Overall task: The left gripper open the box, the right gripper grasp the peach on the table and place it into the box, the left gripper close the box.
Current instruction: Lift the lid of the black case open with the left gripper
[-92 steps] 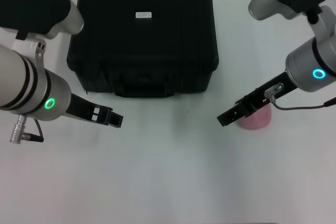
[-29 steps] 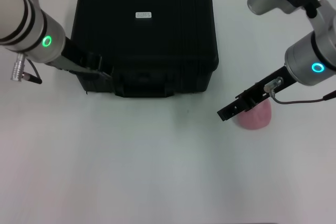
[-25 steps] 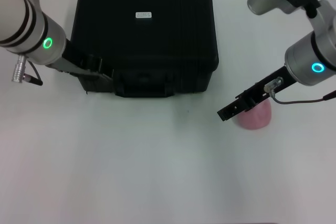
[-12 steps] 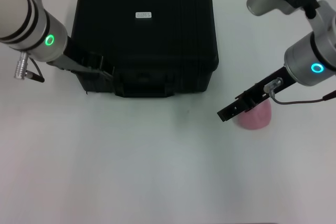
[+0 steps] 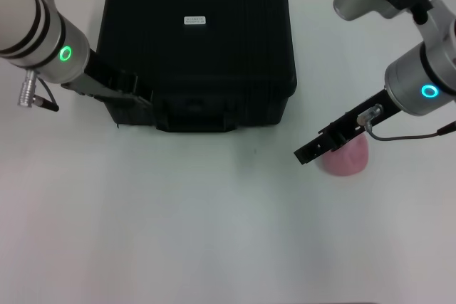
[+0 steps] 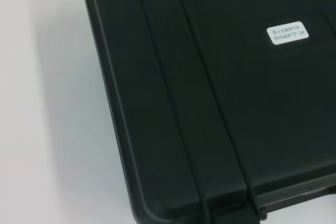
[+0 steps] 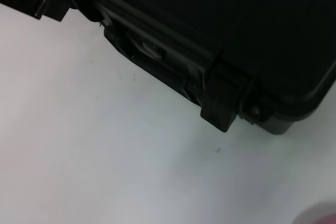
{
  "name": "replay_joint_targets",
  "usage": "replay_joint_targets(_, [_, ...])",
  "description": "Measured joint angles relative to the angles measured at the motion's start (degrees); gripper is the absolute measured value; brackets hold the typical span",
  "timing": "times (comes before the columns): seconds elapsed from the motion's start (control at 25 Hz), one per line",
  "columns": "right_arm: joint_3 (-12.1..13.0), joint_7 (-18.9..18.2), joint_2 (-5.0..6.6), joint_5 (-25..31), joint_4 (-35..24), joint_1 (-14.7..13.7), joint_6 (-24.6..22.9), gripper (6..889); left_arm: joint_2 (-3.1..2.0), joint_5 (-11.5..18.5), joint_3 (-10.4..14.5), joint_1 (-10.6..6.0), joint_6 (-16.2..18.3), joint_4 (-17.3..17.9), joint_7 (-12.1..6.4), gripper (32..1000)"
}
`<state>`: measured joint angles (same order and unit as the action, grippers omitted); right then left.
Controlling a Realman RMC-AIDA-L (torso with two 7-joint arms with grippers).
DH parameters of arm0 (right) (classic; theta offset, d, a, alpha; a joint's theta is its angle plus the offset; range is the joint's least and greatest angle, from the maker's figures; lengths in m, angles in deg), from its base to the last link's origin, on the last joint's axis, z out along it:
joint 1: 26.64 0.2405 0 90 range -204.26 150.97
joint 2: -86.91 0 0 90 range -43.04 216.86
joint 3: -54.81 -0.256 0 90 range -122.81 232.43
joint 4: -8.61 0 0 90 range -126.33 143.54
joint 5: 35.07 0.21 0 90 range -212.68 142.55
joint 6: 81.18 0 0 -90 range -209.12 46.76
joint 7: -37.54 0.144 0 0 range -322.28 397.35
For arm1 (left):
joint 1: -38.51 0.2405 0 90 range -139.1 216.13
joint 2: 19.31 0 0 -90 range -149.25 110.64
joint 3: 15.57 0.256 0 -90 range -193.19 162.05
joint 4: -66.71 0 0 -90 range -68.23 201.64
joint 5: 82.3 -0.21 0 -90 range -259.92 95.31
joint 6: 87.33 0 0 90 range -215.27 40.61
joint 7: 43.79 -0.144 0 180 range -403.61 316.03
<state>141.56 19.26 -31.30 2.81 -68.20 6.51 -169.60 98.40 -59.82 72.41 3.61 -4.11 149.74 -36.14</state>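
So my left end effector point(image 5: 140, 97) is tucked right up against the front left corner of the box point(image 5: 196, 48), down by the latch area next to the front handle point(image 5: 196, 113). It's black on black there, so I honestly can't tell whether the fingers are spread or pinched together. The lid is down flat. From my left wrist camera all I get is the lid top with its ribbed grooves and the small white label point(image 6: 287, 32), plus a strip of the white bench point(image 6: 47, 129) beside it.

My right end effector point(image 5: 308, 154) is over on the other side of the bench, well apart from the box, hanging low and pointing in toward the middle. The peach point(image 5: 348, 156) sits on the bench directly under that arm's black finger section, partly covered by it; the tips reach past the fruit and aren't wrapped around it. Whether those fingers are apart or together, again can't tell from this angle. The silver connector point(image 5: 368, 115) and its cable show on top of that end effector.

My right wrist camera looks across at the box front: handle, one latch point(image 7: 223, 103), a lower corner, and a blurry pink sliver of the peach point(image 7: 320, 217) at the frame edge.
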Motion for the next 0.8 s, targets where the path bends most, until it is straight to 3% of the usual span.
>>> replay_joint_targets(0.56, [0.0,0.0,0.00,0.0,0.1,0.0,0.0,850,-0.11,0.1,-0.1,-0.26,0.0,-0.5,-0.27,618])
replay_joint_targets(0.8, [0.0,0.0,0.00,0.0,0.1,0.0,0.0,850,-0.16,0.0,-0.4,-0.35,0.3,-0.4,-0.49,455])
